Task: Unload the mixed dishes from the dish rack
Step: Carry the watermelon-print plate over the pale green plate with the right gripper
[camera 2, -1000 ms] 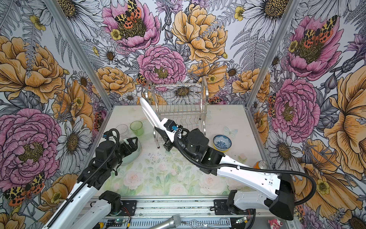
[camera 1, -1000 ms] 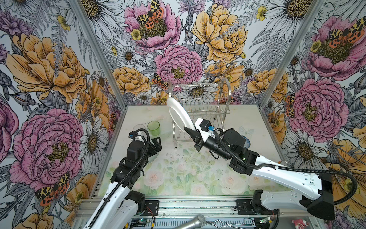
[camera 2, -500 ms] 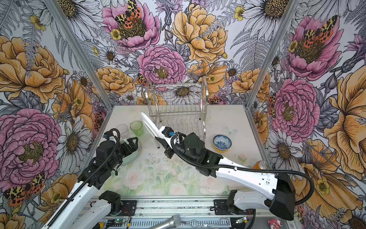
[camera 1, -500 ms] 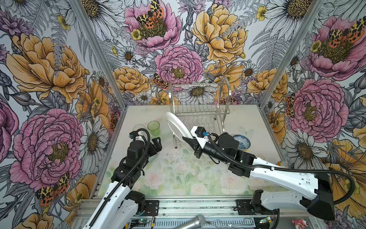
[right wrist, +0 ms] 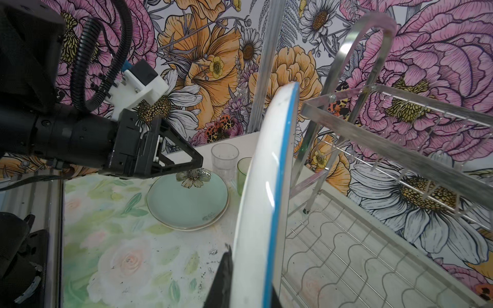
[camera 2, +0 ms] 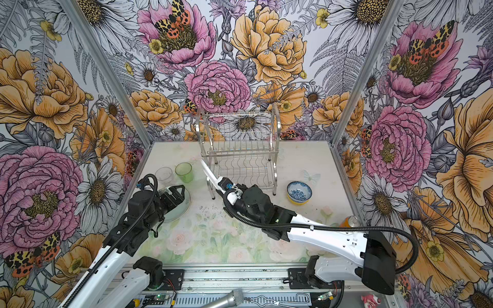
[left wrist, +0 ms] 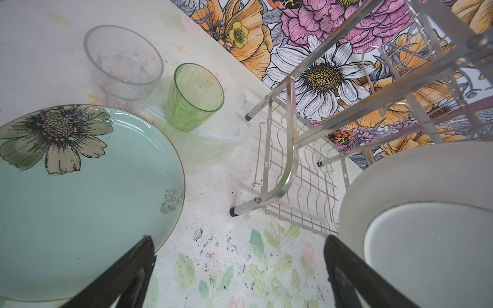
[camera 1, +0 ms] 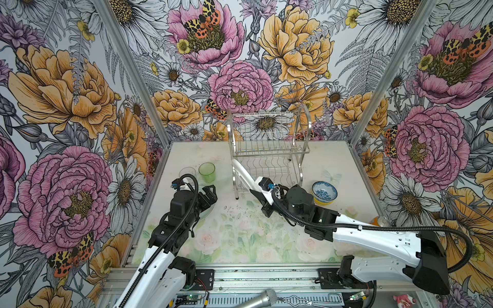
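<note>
dish rack: shiny metal wire | white plate: glossy glaze | green tumbler: translucent, smooth | pale green plate: glossy

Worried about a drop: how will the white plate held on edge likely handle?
The plate looks stiff and glossy, so probably slippery in the right gripper. Pinched only at its rim and tilted, it may swing or slip. Likely breakable if dropped.

Bright, even light; soft shadows

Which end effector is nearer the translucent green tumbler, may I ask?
Left. The left end effector hovers just in front of the green tumbler; the right end effector, gripping a white blue-rimmed plate, is farther away.
</note>
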`<state>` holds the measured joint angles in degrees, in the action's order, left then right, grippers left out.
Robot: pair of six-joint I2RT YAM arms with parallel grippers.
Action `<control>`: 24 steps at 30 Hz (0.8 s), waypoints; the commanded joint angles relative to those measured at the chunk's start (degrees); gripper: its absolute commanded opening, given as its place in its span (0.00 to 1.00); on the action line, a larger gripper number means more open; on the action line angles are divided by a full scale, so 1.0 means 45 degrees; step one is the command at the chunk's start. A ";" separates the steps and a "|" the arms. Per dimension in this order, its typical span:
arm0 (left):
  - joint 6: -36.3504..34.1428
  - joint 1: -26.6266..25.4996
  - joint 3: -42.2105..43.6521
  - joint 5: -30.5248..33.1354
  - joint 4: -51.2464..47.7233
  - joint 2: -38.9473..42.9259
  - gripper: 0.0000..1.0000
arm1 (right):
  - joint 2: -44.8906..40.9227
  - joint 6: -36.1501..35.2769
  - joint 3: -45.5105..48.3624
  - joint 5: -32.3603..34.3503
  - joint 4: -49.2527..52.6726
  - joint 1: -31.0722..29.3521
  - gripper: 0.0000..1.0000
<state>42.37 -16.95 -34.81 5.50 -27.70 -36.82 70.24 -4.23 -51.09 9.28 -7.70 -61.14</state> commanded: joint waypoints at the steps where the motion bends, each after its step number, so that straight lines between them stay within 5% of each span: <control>1: 0.0760 0.0153 -0.0406 -0.1002 -0.0001 -0.0088 0.99 | 0.0188 -0.1480 -0.0389 0.1506 -0.1549 -0.0544 0.00; 12: 0.1716 0.0222 -0.1026 -0.3806 0.0884 -0.0651 0.99 | 0.1339 -0.2944 -0.0719 0.3688 -0.1486 -0.1344 0.00; 24: 0.2726 0.0504 -0.1116 -0.4797 0.1446 -0.0659 0.99 | 0.1889 -0.3800 -0.0702 0.4791 -0.1737 -0.2047 0.00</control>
<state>53.10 -15.33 -38.98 -12.82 -23.79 -39.27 78.91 -19.07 -51.09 27.40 -7.62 -69.69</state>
